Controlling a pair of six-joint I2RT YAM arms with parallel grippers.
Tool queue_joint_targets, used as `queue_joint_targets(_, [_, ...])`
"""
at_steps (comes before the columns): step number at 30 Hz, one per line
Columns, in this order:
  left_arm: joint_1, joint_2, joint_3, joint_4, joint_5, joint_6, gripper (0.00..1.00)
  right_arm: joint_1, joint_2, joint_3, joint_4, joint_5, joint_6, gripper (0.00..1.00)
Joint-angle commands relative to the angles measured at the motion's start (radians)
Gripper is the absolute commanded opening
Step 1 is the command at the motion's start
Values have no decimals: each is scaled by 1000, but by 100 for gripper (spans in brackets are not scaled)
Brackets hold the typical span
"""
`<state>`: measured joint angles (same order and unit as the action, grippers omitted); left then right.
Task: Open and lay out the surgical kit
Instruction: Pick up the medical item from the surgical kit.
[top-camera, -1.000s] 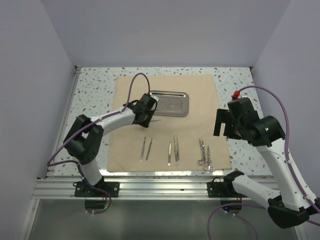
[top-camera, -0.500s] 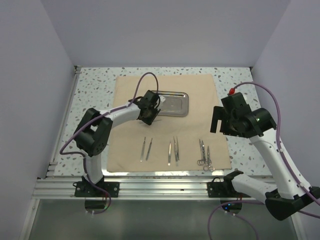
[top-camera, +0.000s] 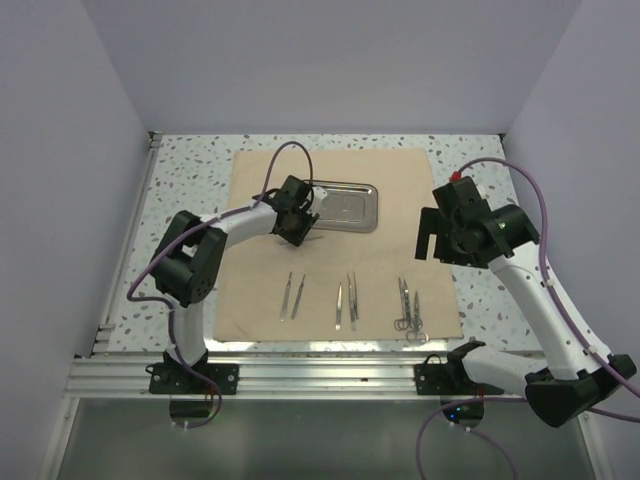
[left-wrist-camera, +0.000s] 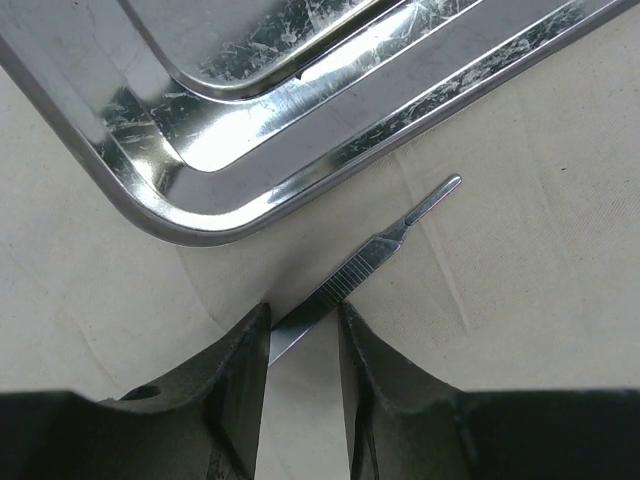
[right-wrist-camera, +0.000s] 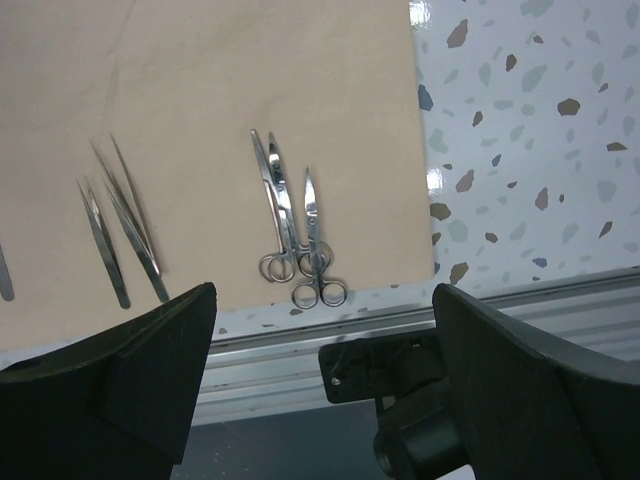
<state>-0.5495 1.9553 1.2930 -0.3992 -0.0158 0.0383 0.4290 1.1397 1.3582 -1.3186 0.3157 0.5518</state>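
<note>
The beige cloth wrap (top-camera: 330, 245) lies spread flat on the table. The steel tray (top-camera: 340, 207) sits on its far middle part and shows in the left wrist view (left-wrist-camera: 200, 150). My left gripper (top-camera: 298, 226) is down at the tray's near left corner. Its jaws (left-wrist-camera: 303, 345) stand narrowly apart around the middle of a slim steel handle (left-wrist-camera: 385, 250) that lies slantwise on the cloth. Two slim tools (top-camera: 292, 297), tweezers (top-camera: 346, 300) and ring-handled instruments (top-camera: 408, 308) lie in a row on the near part of the cloth. My right gripper (top-camera: 437, 238) hangs open and empty above the cloth's right edge.
The speckled table (right-wrist-camera: 520, 150) borders the cloth on the right. A metal rail (right-wrist-camera: 300, 345) runs along the near edge. The right wrist view shows the ring-handled instruments (right-wrist-camera: 295, 230) and tweezers (right-wrist-camera: 125, 215). Walls close in the left, far and right sides.
My left arm has folded inward and its gripper has shifted slightly toward the tray. My right gripper has moved a little farther from the near edge.
</note>
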Motion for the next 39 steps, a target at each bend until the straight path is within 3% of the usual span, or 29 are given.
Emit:
queue_joint_targets(1, [29, 94, -1, 30, 11, 34, 37, -3, 12, 41, 19, 10, 11, 94])
queue_joint_targets(10, [33, 212, 41, -53, 154, 43, 34, -3, 32, 45, 25, -10, 0, 94])
queue_joint_targets(13, [33, 238, 35, -81, 209, 35, 24, -3, 41, 51, 25, -15, -4, 94])
queue_joint_targets(14, [33, 243, 35, -96, 236, 34, 12, -4, 43, 53, 25, -17, -6, 94])
queue_joint_targets(18, [31, 252, 9, -109, 275, 20, 0, -3, 46, 55, 27, -17, -9, 94])
queue_joint_targets(26, [31, 166, 18, -128, 289, -12, 0, -3, 35, 44, 41, -30, -10, 94])
queue_joint_targets(31, [33, 110, 106, -190, 260, -25, 0, -4, 23, 38, 48, -36, -9, 94])
queue_joint_targets(39, [33, 25, 235, -247, 96, -64, 0, -4, -12, 19, 50, -43, -3, 94])
